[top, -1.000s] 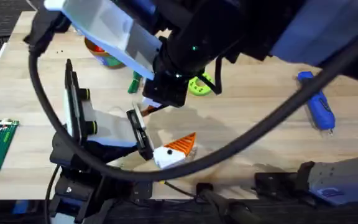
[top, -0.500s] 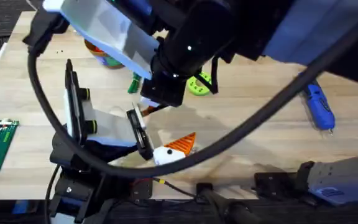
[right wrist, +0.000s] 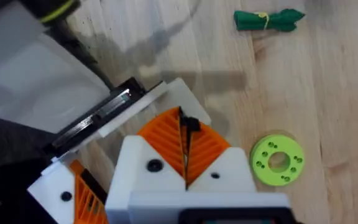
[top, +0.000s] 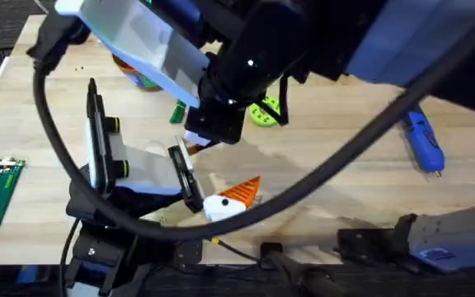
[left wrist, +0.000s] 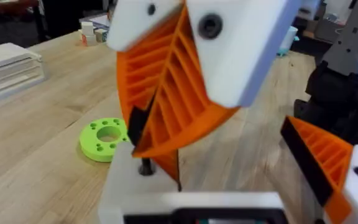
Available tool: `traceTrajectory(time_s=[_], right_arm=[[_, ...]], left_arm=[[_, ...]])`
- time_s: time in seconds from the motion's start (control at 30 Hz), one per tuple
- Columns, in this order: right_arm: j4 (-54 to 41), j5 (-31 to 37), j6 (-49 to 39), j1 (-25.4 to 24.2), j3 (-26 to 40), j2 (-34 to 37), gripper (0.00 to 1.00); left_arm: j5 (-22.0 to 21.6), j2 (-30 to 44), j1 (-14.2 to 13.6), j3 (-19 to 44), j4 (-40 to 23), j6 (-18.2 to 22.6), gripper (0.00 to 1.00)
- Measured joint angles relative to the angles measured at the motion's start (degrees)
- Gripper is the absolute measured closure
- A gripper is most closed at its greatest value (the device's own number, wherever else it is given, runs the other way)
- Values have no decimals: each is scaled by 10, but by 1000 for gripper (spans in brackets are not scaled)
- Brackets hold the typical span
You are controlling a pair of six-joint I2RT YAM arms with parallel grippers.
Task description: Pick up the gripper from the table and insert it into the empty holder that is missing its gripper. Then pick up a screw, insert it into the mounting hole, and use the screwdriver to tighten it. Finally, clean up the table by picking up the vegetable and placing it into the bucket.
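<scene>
Orange ribbed pads of the right gripper (right wrist: 182, 134) are pressing together on a small black piece that we are taking for the screw (right wrist: 191, 124), so that gripper is clamped on it. We are holding it right over the holder (right wrist: 138, 102), the white finger mount that the left gripper (top: 209, 190) is offering up near the desk's (top: 345, 165) front edge. The left fingers are standing apart with nothing gripped between them, and one of them is carrying its orange tip. We are judging that the work is in the screw step, with the screw at or just above the mounting hole. We cannot tell whether the loose orange gripper is already seated in the holder, though we are seeing none lying on the desk. The screwdriver (top: 423, 144) is lying untouched near the right edge, so tightening is not yet done. The vegetable (right wrist: 269, 20) is lying on the wood towards the far edge, close beside the green disc (right wrist: 277, 160). The bucket (top: 134, 73) is sitting at the far edge, partly hidden behind the arm, so the clean-up is also left.
</scene>
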Motion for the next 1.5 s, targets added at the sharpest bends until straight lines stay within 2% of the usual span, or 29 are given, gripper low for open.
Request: traceTrajectory(time_s=[0.43,0.47,0.5,0.53,0.67,0.7,1.0,1.23,1.5], right_arm=[[-5,-4,0,0,0,2,994],[-6,-4,1,0,0,2,965],[-6,-5,0,0,0,2,892],[-7,-5,0,0,0,2,772],[-10,-6,0,0,0,2,161],[-10,-4,-2,-1,0,2,97],[7,-9,42,-22,0,2,70],[34,-11,104,-85,0,2,67],[34,-11,121,-157,0,2,67]], left_arm=[[0,0,0,0,0,0,8],[0,0,0,0,0,0,8],[0,0,0,0,0,0,8],[0,0,0,0,0,0,8],[0,0,0,0,0,0,8],[0,0,0,0,0,0,8],[0,0,0,0,0,0,7],[0,0,0,0,0,1,8],[0,0,0,0,0,1,8]])
